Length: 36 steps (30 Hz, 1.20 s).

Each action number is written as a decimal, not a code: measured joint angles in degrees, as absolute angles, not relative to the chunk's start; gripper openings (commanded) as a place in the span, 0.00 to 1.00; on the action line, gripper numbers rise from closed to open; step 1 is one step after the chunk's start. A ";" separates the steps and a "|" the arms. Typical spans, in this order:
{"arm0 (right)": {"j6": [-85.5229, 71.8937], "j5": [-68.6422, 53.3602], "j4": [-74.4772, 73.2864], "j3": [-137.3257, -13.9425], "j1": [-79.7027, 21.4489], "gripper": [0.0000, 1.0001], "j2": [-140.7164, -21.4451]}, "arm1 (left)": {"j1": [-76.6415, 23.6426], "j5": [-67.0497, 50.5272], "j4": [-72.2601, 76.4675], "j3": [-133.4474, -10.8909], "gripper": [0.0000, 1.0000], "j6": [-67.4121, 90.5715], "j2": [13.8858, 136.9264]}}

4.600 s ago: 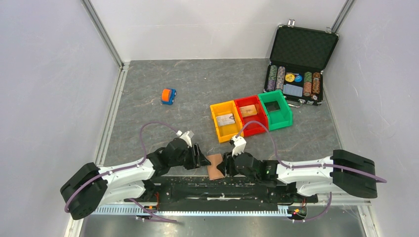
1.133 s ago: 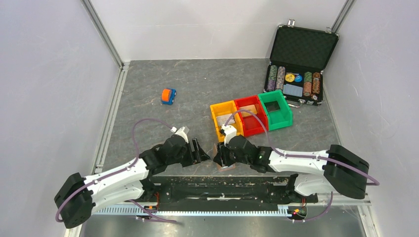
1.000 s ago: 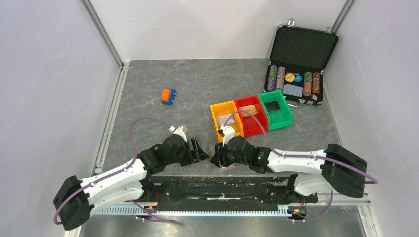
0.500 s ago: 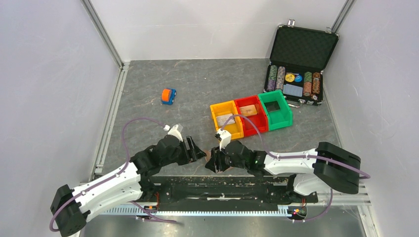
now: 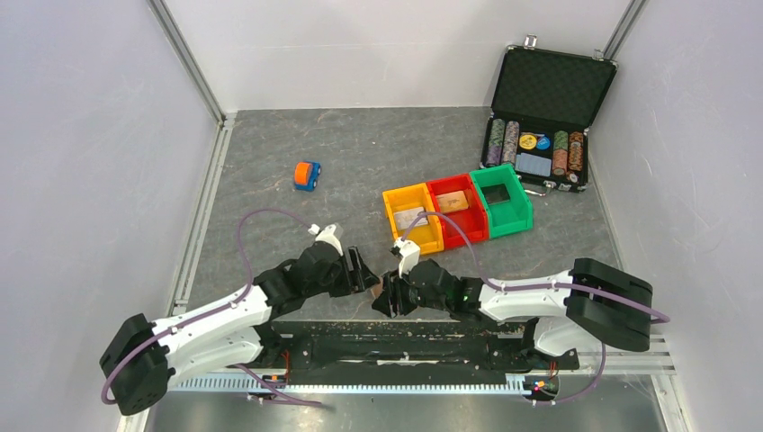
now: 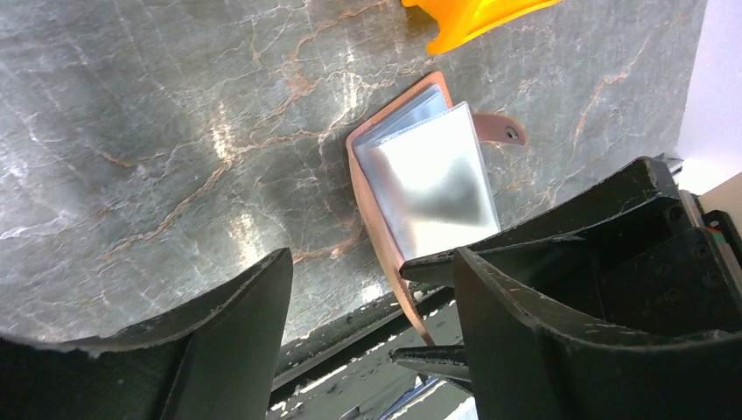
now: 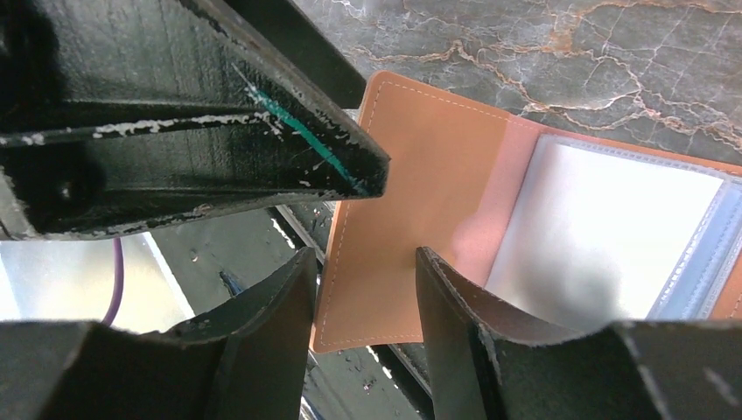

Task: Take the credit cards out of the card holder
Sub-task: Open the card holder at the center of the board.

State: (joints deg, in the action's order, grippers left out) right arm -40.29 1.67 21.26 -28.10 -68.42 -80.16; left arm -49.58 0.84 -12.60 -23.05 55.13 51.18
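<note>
1. Where the desk (image 5: 360,153) meets its near edge, at 6 o'clock, the card holder (image 6: 429,188) is laid open, clear pockets upward.
2. Its leather cover is seen through the gap of the right fingers (image 7: 262,350), which are parted over its near end with nothing pinched.
3. At its 10 o'clock, the left fingers (image 6: 236,341) are spread wide and empty.
4. A yellow bin (image 5: 413,219) is set at its 1 o'clock.

card holder (image 6: 422,188) lies open at tbl (image 6: 166,122) edge

Open card holder (image 6: 429,188) at the table (image 6: 175,131) edge
It lay flat, reddish-brown leather outside, clear plastic pockets facing up.
</note>
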 measured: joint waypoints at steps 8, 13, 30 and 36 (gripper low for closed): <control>-40.45 2.72 19.46 -27.57 -68.53 0.49 -77.91 | -49.56 -1.19 -8.05 -20.97 0.47 54.85 53.69; -40.18 4.16 16.71 -27.29 -68.53 0.50 -72.95 | -49.56 -2.02 -7.81 -19.38 0.45 54.85 53.34; -36.60 7.81 10.15 -25.39 -62.24 0.63 -66.81 | -49.47 -1.65 -9.06 -19.22 0.46 52.84 56.34; -35.70 6.92 9.41 -25.34 -61.23 0.63 -68.60 | -49.43 -1.54 -9.34 -20.62 0.44 51.94 58.13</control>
State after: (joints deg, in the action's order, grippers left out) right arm -35.70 6.92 9.41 -25.34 -61.23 -68.60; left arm -49.43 -1.54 -9.34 -20.62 51.94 58.13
